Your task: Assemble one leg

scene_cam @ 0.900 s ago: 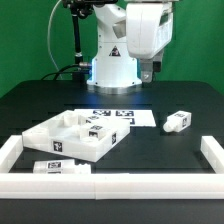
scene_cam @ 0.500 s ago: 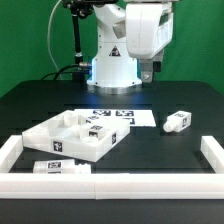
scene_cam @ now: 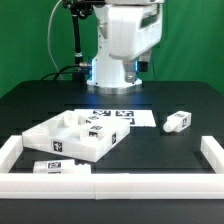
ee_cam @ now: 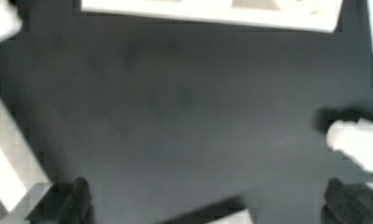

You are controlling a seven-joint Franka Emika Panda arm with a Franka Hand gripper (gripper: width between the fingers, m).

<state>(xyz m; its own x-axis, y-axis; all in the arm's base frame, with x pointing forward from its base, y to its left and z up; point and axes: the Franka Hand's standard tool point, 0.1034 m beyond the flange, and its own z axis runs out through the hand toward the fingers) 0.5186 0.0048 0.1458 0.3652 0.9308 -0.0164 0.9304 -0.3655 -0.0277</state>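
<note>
One leg (scene_cam: pixel 177 121), a small white peg with a tag, lies alone on the black table at the exterior view's right. A blurred white shape in the wrist view (ee_cam: pixel 357 135) may be this leg. Another leg (scene_cam: pixel 60 167) lies by the front rail, and more tagged pegs (scene_cam: pixel 97 123) rest on the white tray-shaped part (scene_cam: pixel 62 140). My gripper (scene_cam: pixel 140 67) hangs high above the table's far side, well away from every part. In the wrist view the gripper (ee_cam: pixel 218 205) is open and empty, with a dark finger (ee_cam: pixel 67 200) at each side.
The marker board (scene_cam: pixel 122 115) lies behind the tray-shaped part and shows blurred in the wrist view (ee_cam: pixel 201 10). A white rail (scene_cam: pixel 213 152) fences the table's sides and front. The robot base (scene_cam: pixel 112 70) stands at the back.
The arm's hand has swung toward the exterior view's left and the wrist view is blurred by motion. The legs and the tray-shaped part have not moved.
</note>
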